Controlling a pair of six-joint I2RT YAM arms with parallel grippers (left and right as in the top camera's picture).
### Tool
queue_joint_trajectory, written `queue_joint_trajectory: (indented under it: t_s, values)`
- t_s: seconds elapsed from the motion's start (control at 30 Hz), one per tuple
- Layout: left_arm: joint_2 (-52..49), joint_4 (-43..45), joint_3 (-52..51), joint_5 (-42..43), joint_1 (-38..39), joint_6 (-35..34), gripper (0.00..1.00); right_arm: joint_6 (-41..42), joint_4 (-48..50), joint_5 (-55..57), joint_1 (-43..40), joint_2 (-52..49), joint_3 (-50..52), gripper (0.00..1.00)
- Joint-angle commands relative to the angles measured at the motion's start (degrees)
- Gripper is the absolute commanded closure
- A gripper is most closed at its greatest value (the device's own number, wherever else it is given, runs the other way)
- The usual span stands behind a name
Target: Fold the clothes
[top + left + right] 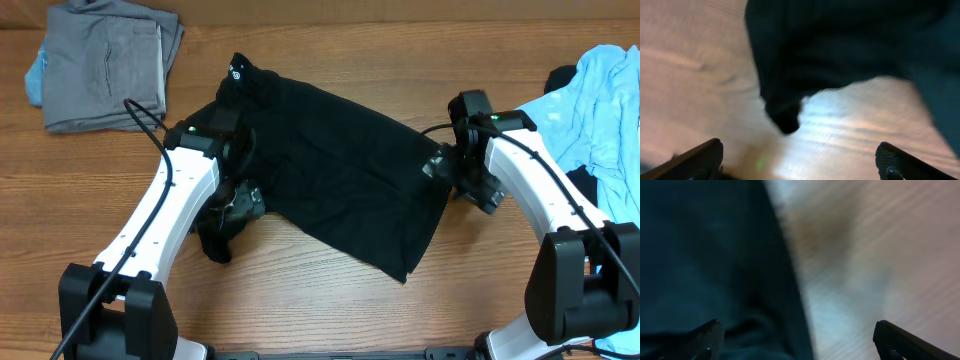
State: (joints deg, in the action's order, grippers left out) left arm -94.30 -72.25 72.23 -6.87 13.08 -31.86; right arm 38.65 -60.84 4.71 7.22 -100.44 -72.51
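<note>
- One black shirt (330, 165) lies spread and rumpled across the middle of the desk (330, 300). It slants from far left to near right, with a small white logo (237, 70) at its far-left corner.
- At the shirt's near-left edge, where the cloth bunches into a dark lump, sits the left gripper (238, 205). From its wrist camera the left fingers (700, 157) stand wide apart and grasp nothing. Only bare wood lies between them. The shirt fills the upper part of that view, and one rounded fold dips toward the gap.
- At the shirt's right edge sits the right gripper (445, 165), also spread wide and holding nothing. Seen from its wrist, black cloth covers the side toward one of the right fingers (705, 337), and wood shows on the other side, so the shirt's edge runs between the two (the view is too blurred to tell whether cloth touches a finger).
- Brown wood grain covers the desk, which reaches every edge of the overhead view.
- Folded grey garments (105, 65) lie at the far-left corner, near the logo corner but apart from it (a sliver of pale blue shows at their left edge).
- A light blue garment (600, 100) is heaped at the right edge, just beside the right arm, with some dark cloth showing at its far edge.
</note>
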Motion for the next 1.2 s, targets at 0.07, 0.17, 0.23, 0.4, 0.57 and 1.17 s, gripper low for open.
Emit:
queue_joint_trajectory:
  t_s: [0.07,0.17,0.23,0.4,0.57,1.17]
  values:
    - [-0.1,3.0,-0.2,1.0,-0.2,2.1,0.0,-7.7,4.2,-7.8,-0.1,0.5,0.1,0.07]
    - [-0.1,3.3,-0.2,1.0,-0.2,2.1,0.0,-8.9,5.0,-7.8,-0.1,-0.7,0.1,0.11]
    - [-0.1,3.6,-0.2,1.0,-0.2,2.1,0.0,-8.9,6.8,-7.9,-0.1,-2.7,0.1,0.18]
    - [-0.1,3.7,-0.2,1.0,-0.2,2.2,0.0,-8.9,10.1,-8.8,-0.1,-5.7,0.1,0.22]
    - [-0.1,3.6,-0.2,1.0,-0.2,2.8,0.0,-8.9,11.9,-12.5,-0.1,-7.0,0.1,0.26]
    - [-0.1,3.3,-0.2,1.0,-0.2,3.6,0.0,-8.9,13.4,-16.3,-0.1,-12.7,0.1,0.37]
